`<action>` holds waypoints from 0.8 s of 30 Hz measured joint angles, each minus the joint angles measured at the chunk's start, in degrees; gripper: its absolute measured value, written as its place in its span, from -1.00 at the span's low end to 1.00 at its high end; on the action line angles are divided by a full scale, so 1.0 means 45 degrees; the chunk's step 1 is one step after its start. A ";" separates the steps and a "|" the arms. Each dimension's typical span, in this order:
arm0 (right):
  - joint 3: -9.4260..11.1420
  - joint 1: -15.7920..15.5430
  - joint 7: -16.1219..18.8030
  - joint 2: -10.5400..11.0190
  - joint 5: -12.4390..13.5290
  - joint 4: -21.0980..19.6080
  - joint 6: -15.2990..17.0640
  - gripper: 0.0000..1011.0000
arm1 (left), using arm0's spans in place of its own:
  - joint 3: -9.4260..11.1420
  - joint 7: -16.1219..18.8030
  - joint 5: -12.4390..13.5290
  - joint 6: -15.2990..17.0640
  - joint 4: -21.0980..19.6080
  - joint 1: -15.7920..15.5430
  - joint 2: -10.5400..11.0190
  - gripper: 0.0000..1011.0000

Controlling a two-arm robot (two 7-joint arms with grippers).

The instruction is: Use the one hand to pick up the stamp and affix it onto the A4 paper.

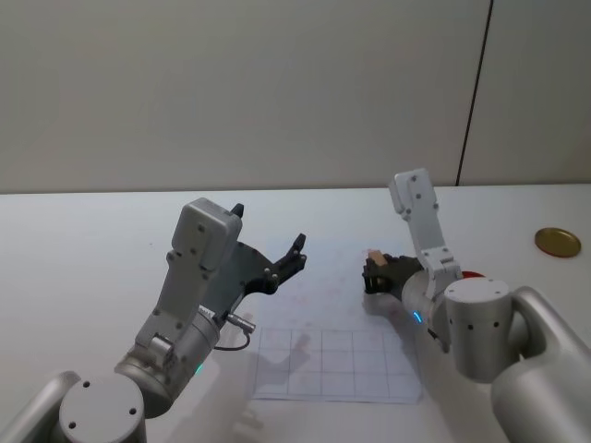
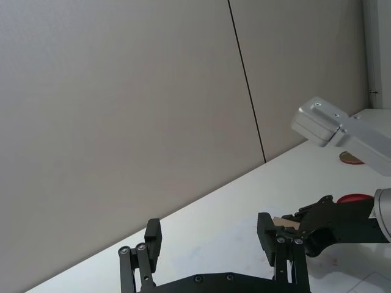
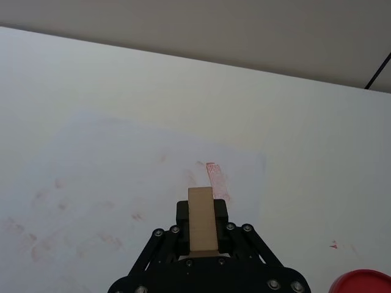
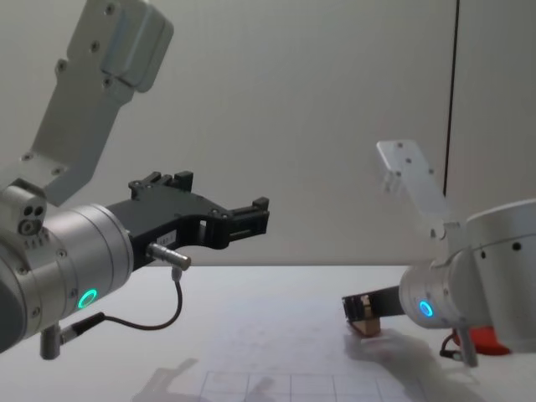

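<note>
The right end effector (image 1: 378, 275) pinches the stamp (image 1: 375, 257) between its two black fingers (image 3: 182, 212), the light wooden block standing proud of the fingertips; the arm reaches forward and inward from the right, its forearm lying low over the worktop (image 1: 92, 240) with a blue-green ring lit at the wrist; the stamp sits low over the far right part of the A4 paper (image 1: 323, 362), and whether its face touches the sheet I cannot tell. The right wrist view looks along the block to a red smudge (image 3: 217, 180) on the paper just past it, with fainter red marks across the sheet and the red ink pad (image 3: 363, 282) at the frame's corner; the chest view shows the stamp side-on, close above its own shadow, the ink pad behind the wrist. The left end effector (image 1: 268, 229) is held high over the left of the paper, fingers spread wide and gripping nothing, its arm bent sharply up at the elbow; the head view shows the printed grid along the paper's near edge and a gold disc (image 1: 558, 242) far right.
</note>
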 joint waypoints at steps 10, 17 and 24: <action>0.0060 0.0612 0.0346 -0.0214 0.0024 0.1330 -0.0320 -0.56 | 0.0000 0.0000 0.0000 0.0000 0.0000 0.0000 0.0000 0.96; 0.0081 0.0844 0.0549 -0.0310 0.0095 0.1953 -0.0447 -0.57 | 0.0000 0.0000 0.0001 0.0000 0.0000 0.0000 0.0000 0.96; 0.0099 0.0878 0.0631 -0.0328 0.0128 0.2142 -0.0492 -0.57 | 0.0000 -0.0001 0.0000 0.0000 0.0000 0.0000 0.0000 0.96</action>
